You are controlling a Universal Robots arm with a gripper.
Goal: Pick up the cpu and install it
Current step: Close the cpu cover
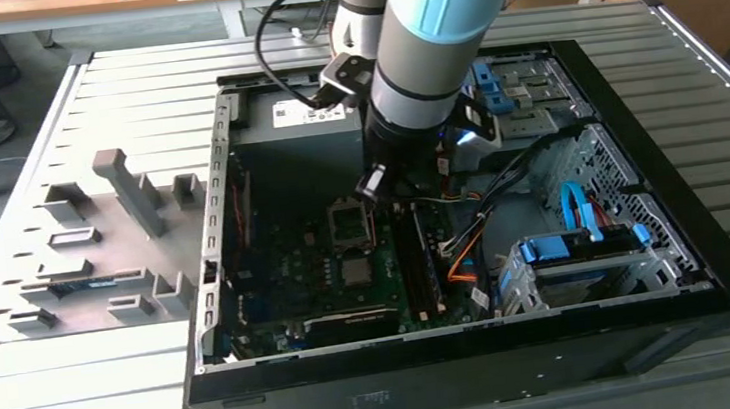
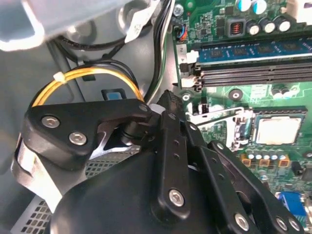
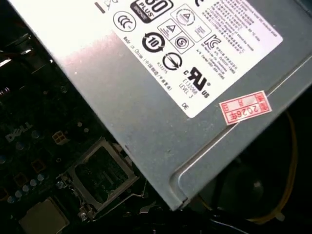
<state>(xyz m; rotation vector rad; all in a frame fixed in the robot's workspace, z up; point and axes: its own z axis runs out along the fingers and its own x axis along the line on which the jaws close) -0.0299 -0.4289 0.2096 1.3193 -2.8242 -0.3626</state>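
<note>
One square cpu, flat, face-up

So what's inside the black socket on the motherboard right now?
The cpu lies in the socket, pale metal top up, with the metal frame swung open beside it. The chip covers the socket's contacts, so those cannot be seen.

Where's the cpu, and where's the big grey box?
cpu (image 2: 278,130): second wrist view, middle of its silvery top.
grey box (image 3: 136,117): first wrist view, bare metal beside its label.
</note>
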